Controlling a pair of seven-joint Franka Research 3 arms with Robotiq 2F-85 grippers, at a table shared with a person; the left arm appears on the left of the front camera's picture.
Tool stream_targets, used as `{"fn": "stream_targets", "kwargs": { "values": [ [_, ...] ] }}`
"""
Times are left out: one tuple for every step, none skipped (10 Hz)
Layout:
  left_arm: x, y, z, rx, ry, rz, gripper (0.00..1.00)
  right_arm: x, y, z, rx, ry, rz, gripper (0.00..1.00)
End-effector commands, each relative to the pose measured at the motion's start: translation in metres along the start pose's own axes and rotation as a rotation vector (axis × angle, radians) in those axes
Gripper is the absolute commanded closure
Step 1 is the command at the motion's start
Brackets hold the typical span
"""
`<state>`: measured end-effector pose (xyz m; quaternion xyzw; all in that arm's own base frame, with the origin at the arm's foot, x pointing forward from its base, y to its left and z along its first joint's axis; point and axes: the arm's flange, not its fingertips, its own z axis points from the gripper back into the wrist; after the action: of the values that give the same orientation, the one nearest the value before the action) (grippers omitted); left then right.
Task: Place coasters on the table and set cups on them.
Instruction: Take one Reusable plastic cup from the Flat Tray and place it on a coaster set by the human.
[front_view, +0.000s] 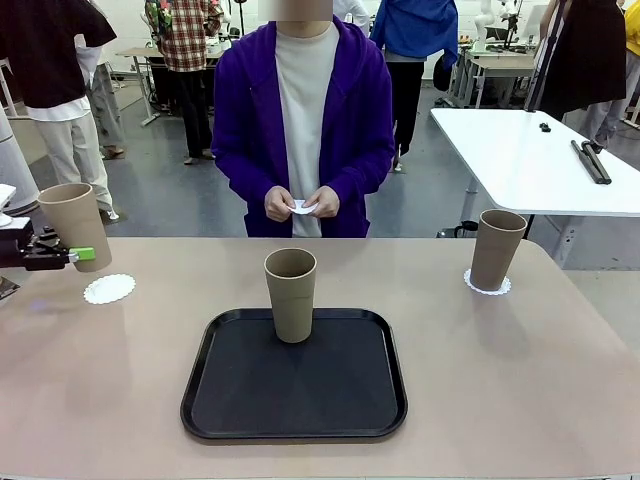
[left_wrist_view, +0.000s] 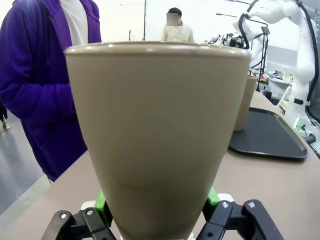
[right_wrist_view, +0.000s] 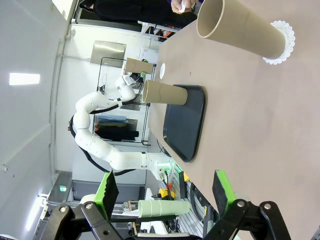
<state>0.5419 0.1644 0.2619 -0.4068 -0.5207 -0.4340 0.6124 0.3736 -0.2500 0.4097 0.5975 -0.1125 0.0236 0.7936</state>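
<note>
At the table's far left my left gripper (front_view: 70, 255) is shut on a tan cup (front_view: 75, 222), held just above the tabletop (front_view: 520, 380); in the left wrist view this cup (left_wrist_view: 155, 140) stands between the green pads (left_wrist_view: 102, 202). A white lacy coaster (front_view: 109, 289) lies bare, just right of the held cup. A second cup (front_view: 291, 293) stands on the black tray (front_view: 295, 400). At the right, a third cup (front_view: 497, 248) stands on a coaster (front_view: 487, 287). My right gripper (right_wrist_view: 164, 187) is open and holds nothing, well back from that cup (right_wrist_view: 240, 30).
A person in a purple jacket stands at the far side, holding a white coaster (front_view: 303, 207) in both hands. A white table (front_view: 530, 160) with black tools stands at the back right. The tray takes up the middle of the table.
</note>
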Motion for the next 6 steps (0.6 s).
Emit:
{"fn": "stream_targets", "kwargs": {
  "values": [
    [-0.008,0.007,0.0,-0.043,0.007,-0.019,0.19,0.002,0.0,0.001,0.005,0.0,-0.001,0.0],
    [-0.015,0.004,-0.004,-0.055,0.013,-0.017,0.19,0.002,0.0,0.001,0.005,0.0,-0.001,0.0],
    [-0.02,0.004,-0.007,-0.062,0.026,-0.024,0.19,0.002,0.0,0.001,0.005,0.0,-0.001,0.0],
    [-0.025,0.007,-0.01,-0.063,0.033,-0.018,0.19,0.002,0.0,0.001,0.005,0.0,-0.001,0.0],
    [-0.033,0.008,-0.013,-0.065,0.034,-0.009,0.19,0.002,0.0,0.001,0.005,0.0,-0.001,0.0],
    [-0.038,0.01,-0.015,-0.067,0.029,-0.006,0.19,0.002,0.0,0.001,0.005,0.0,-0.001,0.0]
  ]
}}
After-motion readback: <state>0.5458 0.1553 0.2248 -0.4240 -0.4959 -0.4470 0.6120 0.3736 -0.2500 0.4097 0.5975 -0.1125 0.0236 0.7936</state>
